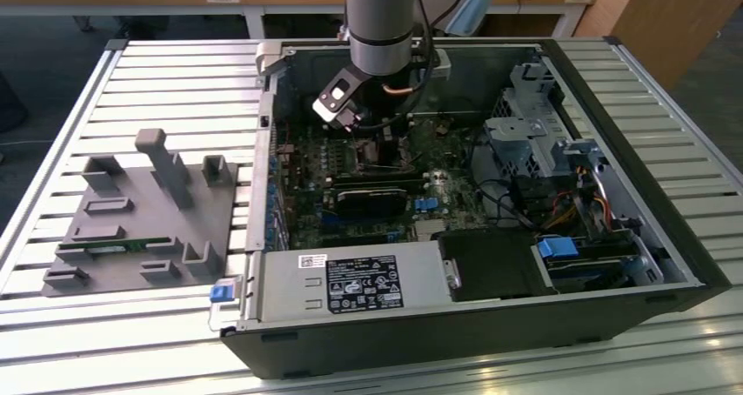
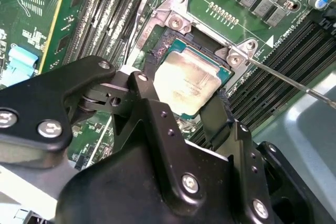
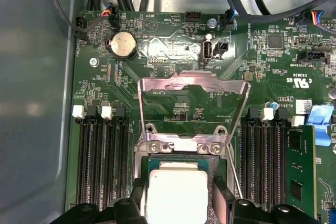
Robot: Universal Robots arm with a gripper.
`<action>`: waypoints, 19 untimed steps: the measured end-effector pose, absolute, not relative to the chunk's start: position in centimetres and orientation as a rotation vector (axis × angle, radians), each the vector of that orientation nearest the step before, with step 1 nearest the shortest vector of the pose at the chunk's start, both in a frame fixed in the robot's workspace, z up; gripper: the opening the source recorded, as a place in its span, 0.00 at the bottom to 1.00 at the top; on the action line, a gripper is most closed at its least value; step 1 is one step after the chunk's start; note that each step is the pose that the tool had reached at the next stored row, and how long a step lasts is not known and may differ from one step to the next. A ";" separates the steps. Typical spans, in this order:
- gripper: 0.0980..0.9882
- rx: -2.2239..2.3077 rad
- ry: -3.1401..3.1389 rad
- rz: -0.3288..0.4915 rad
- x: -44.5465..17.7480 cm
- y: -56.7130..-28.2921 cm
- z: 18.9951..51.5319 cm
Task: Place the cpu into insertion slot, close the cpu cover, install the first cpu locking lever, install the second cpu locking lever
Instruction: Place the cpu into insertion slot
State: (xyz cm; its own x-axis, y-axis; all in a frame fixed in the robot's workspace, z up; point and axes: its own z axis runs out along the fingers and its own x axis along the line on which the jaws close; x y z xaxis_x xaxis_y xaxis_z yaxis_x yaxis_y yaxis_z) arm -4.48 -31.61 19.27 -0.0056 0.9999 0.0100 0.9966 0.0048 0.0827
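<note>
The chip lies between the open fingers, low in the slot (image 2: 170, 39); tilted or off-square there, it might bend contacts; the cover (image 3: 191, 85) lies open at the slot's edge.

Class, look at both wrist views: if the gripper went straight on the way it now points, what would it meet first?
Most likely the cpu, which lies in the slot straight ahead of the gripper. Whether any gap remains between them is unclear.
</note>
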 end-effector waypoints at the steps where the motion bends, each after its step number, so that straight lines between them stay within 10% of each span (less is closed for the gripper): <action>1: 0.57 2.178 2.190 0.102 -4.5 -31.6 19.3; 19: 0.58 2.174 2.187 0.094 -4.5 -31.6 19.2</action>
State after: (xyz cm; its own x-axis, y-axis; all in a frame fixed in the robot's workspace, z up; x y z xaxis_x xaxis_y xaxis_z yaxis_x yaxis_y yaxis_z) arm -4.48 -31.64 19.23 -0.0058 1.0000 0.0028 0.9966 0.0055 0.0826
